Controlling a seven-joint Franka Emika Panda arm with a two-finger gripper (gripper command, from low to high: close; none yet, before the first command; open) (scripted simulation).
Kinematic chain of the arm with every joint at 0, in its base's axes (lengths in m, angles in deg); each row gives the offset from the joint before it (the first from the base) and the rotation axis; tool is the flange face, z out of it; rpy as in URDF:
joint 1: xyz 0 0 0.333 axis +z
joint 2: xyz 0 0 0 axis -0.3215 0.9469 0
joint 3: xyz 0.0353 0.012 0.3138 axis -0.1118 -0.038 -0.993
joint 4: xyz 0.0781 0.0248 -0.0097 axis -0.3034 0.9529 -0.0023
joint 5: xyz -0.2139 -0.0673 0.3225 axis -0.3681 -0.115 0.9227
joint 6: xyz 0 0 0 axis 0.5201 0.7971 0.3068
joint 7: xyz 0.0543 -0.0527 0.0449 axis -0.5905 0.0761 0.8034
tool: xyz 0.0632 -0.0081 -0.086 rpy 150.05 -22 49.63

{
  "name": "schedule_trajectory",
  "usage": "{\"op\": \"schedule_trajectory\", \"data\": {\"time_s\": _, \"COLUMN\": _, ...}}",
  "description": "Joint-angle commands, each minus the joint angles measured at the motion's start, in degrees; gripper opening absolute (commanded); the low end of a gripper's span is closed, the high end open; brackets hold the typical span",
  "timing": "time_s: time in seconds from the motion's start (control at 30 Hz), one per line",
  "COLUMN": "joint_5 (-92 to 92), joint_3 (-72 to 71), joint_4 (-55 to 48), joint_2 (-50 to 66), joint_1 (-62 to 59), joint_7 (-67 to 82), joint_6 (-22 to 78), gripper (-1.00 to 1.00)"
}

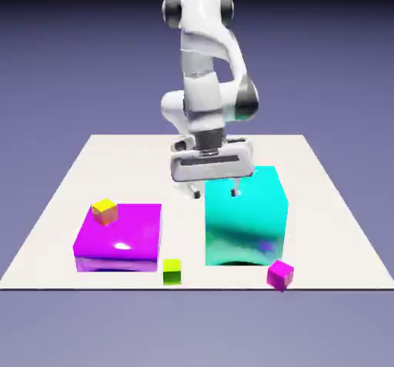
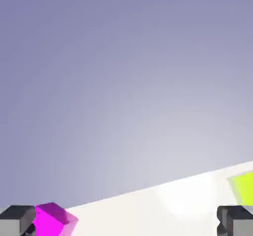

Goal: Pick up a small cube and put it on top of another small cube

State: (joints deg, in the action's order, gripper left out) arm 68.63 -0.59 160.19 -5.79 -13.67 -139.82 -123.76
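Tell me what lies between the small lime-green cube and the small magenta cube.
Nothing but bare white tabletop; the exterior view and the hand view both show it.

White robot arm bent downward, hand level, gripper [image 1: 215,194] open, its two fingertips [image 2: 234,221] wide apart

In the exterior view we see bright, nearly overexposed light on the white surface [image 1: 323,235], while the backdrop darkens to black at the top. A white glint sits on the front part of the large magenta block's top [image 1: 138,219], and the large cyan block [image 1: 246,204] shades from bright above to dark teal below. In the hand view we find a washed-out glare patch on the surface, a soft pale glow fading into blue-violet above, and crisp edges on the claw [image 2: 125,221].
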Motion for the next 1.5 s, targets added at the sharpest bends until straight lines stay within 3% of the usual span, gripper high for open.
{"op": "schedule_trajectory", "data": {"time_s": 0.0, "joint_5": 1.0, "joint_3": 0.0, "joint_4": -1.9, "joint_2": 2.1, "joint_1": 0.1, "joint_7": -0.9, "joint_6": 2.0, "gripper": 0.0}}
{"op": "schedule_trajectory", "data": {"time_s": 0.67, "joint_5": 20.2, "joint_3": 0.7, "joint_4": -39.2, "joint_2": 43.6, "joint_1": 5.4, "joint_7": -19.9, "joint_6": 41.5, "gripper": 0.0}}
{"op": "schedule_trajectory", "data": {"time_s": 0.73, "joint_5": 20.4, "joint_3": 0.7, "joint_4": -39.8, "joint_2": 44.2, "joint_1": 5.5, "joint_7": -20.1, "joint_6": 42.1, "gripper": 0.0}}
{"op": "schedule_trajectory", "data": {"time_s": 0.83, "joint_5": 22.6, "joint_3": -0.7, "joint_4": -35.9, "joint_2": 47.2, "joint_1": 7.5, "joint_7": -18.0, "joint_6": 35.0, "gripper": 0.0}}
{"op": "schedule_trajectory", "data": {"time_s": 0.87, "joint_5": 22.6, "joint_3": -0.7, "joint_4": -35.9, "joint_2": 47.2, "joint_1": 7.5, "joint_7": -18.0, "joint_6": 35.0, "gripper": -1.0}}
{"op": "schedule_trajectory", "data": {"time_s": 1.0, "joint_5": 20.2, "joint_3": 1.0, "joint_4": -39.7, "joint_2": 44.0, "joint_1": 5.1, "joint_7": -19.7, "joint_6": 42.4, "gripper": -1.0}}
{"op": "schedule_trajectory", "data": {"time_s": 1.47, "joint_5": -0.6, "joint_3": 27.3, "joint_4": -33.1, "joint_2": 27.2, "joint_1": -22.9, "joint_7": 12.9, "joint_6": 66.6, "gripper": -1.0}}
